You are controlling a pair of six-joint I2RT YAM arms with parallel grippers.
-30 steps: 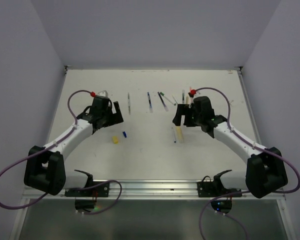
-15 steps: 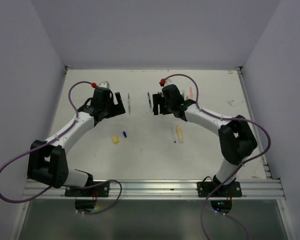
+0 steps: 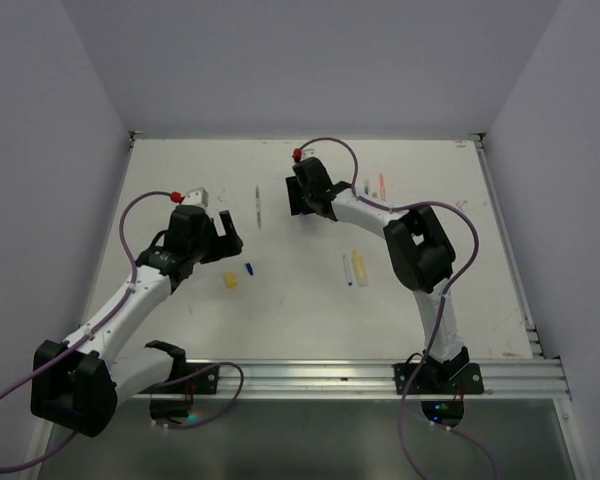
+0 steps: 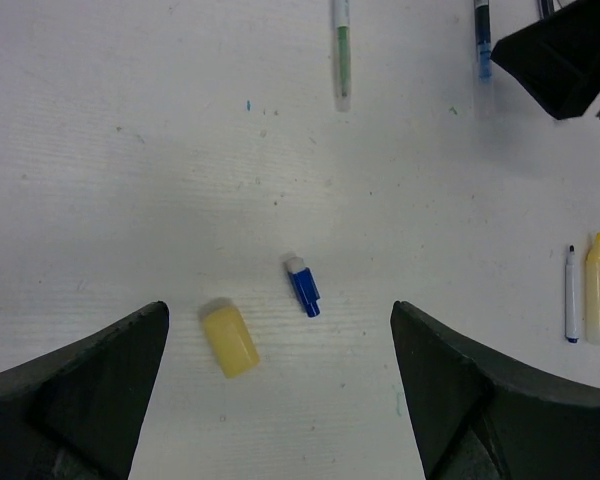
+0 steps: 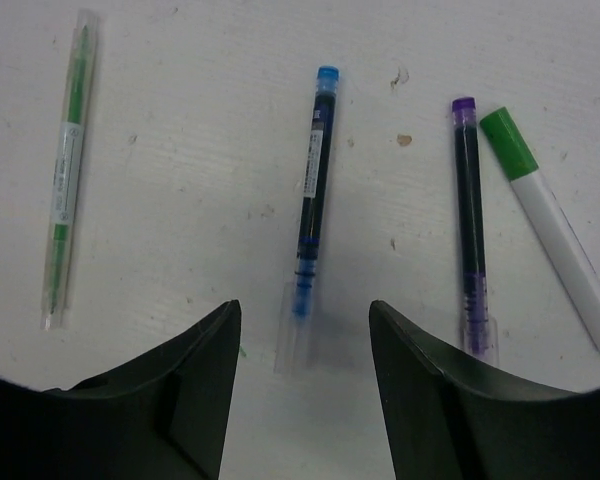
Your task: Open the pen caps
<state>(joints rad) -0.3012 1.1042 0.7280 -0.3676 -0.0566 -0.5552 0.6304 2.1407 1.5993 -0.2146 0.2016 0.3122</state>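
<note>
Two loose caps lie on the white table: a yellow cap (image 4: pixel 229 340) (image 3: pixel 230 281) and a small blue cap (image 4: pixel 303 285) (image 3: pixel 248 268). My left gripper (image 4: pixel 280 322) (image 3: pixel 227 236) is open and empty, hovering above them. My right gripper (image 5: pixel 303 318) (image 3: pixel 301 201) is open and empty, straddling the clear-capped end of a blue pen (image 5: pixel 313 190). Beside that pen lie a green pen (image 5: pixel 65 180), a purple pen (image 5: pixel 470 220) and a white marker with a green cap (image 5: pixel 550 220). An uncapped yellow highlighter (image 3: pixel 359 268) and a white-blue pen (image 3: pixel 347 270) lie mid-table.
More thin pens (image 3: pixel 382 185) lie at the back right, behind the right arm. The green pen (image 3: pixel 257 205) lies between the two grippers. The right arm's purple cable arches over the back of the table. Walls close in the table at the left, right and back.
My right arm swung left across the table, from the right-hand pens to the blue pen at the back middle. My left gripper rose briefly, then drew back over the caps.
</note>
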